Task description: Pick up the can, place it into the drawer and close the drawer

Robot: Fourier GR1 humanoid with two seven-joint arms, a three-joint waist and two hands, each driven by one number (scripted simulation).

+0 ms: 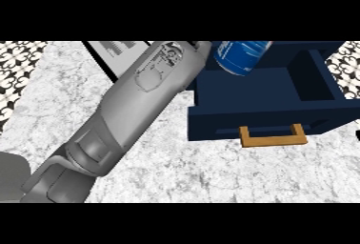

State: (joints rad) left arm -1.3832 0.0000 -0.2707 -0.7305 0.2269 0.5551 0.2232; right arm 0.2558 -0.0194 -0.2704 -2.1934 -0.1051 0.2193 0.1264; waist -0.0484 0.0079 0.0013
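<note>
A blue can [243, 56] with white lettering hangs tilted over the back left part of the open navy drawer [211, 121], at the view's top edge. My left forearm [134, 100] runs from the lower left up to the can. The left hand itself is hidden behind the wrist and the can, which sits at the arm's end off the drawer's floor. The drawer is pulled out towards me, its tan handle [273, 136] on the front. Its inside [260, 88] shows nothing lying in it. The right hand does not show.
The marble counter [211, 176] spreads around the drawer. A black-edged grey panel [116, 47] lies at the top left behind the forearm. Patterned tiles [17, 66] border the counter at the left and the right.
</note>
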